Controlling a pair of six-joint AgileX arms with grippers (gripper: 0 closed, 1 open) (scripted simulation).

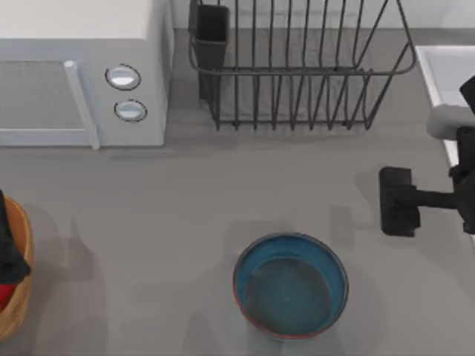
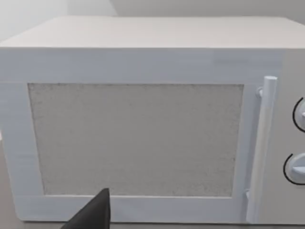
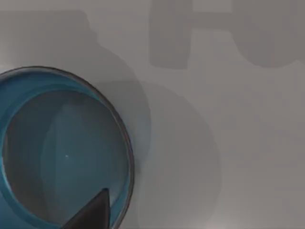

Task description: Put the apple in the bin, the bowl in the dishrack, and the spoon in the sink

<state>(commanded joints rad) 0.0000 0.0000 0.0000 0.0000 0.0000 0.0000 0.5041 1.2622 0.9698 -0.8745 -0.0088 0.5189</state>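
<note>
The teal-blue bowl [image 1: 291,285] stands upright on the table at the front middle, and the right wrist view looks down into the bowl [image 3: 62,152]. My right gripper [image 1: 398,202] hovers to the right of it and a little farther back, clear of its rim. At the table's left edge, the tan bin [image 1: 22,304] holds a sliver of the red apple [image 1: 4,295]. My left gripper [image 1: 6,248] hangs dark over the bin, just above the apple. The black wire dishrack [image 1: 297,67] stands at the back middle. The pale sink [image 1: 445,74] is at the back right. The spoon is out of view.
A white microwave [image 1: 82,74] with two round knobs fills the back left, and the left wrist view faces the microwave door [image 2: 138,138]. Bare grey tabletop lies between the bowl, the bin and the dishrack.
</note>
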